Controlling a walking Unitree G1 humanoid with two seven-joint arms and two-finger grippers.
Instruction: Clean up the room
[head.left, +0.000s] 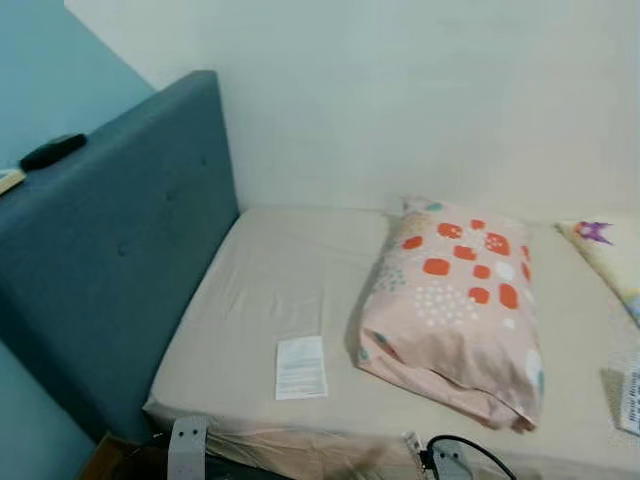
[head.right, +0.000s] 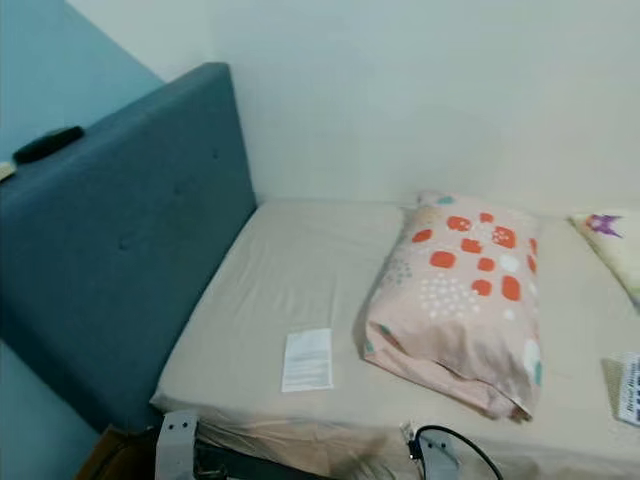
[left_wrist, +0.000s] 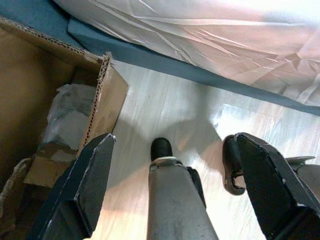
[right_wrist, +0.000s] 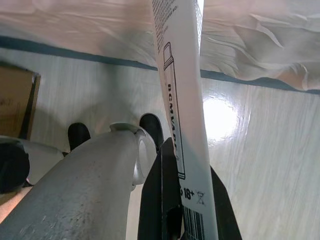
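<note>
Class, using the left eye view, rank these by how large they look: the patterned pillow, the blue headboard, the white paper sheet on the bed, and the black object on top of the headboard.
1. blue headboard
2. patterned pillow
3. white paper sheet
4. black object, though it sits closer to the camera

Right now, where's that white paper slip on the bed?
The white paper slip lies flat on the beige sheet near the mattress's front edge, just left of the patterned pillow and right of the blue headboard.
</note>
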